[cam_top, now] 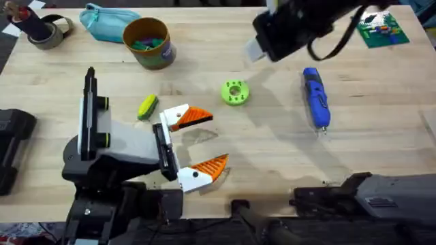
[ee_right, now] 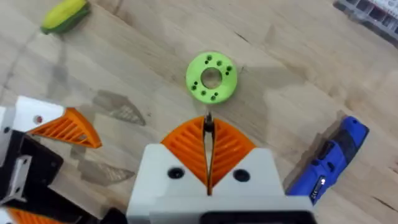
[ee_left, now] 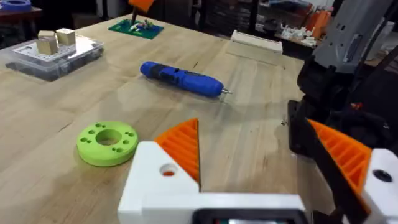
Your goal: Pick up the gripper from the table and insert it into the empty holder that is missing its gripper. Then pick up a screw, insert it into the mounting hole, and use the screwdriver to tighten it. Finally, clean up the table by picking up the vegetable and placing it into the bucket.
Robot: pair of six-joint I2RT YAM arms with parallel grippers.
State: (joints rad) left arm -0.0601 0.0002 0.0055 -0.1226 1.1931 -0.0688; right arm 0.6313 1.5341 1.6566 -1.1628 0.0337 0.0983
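My left gripper (cam_top: 208, 139) rests low on the table, its white fingers with orange pads (ee_left: 183, 149) spread open and nothing between them. The yellow-green vegetable (cam_top: 147, 107) lies just left of it. My right arm (cam_top: 293, 27) hangs high over the table's middle. My right gripper (ee_right: 208, 134) is shut on a thin dark screw (ee_right: 208, 122) that pokes out of its tips, above a lime-green disc (ee_right: 211, 78). The blue screwdriver (cam_top: 315, 99) lies to the right of the disc. The orange bucket (cam_top: 146, 42) stands at the back left. The loose gripper and its holder are out of view.
A teal pouch (cam_top: 105, 20) and a tape roll (cam_top: 44, 30) sit at the back left near the bucket. A green circuit board (cam_top: 383, 30) lies at the back right. A clear parts box (ee_left: 50, 53) stands beyond the screwdriver. Bare wood lies between the disc and the screwdriver.
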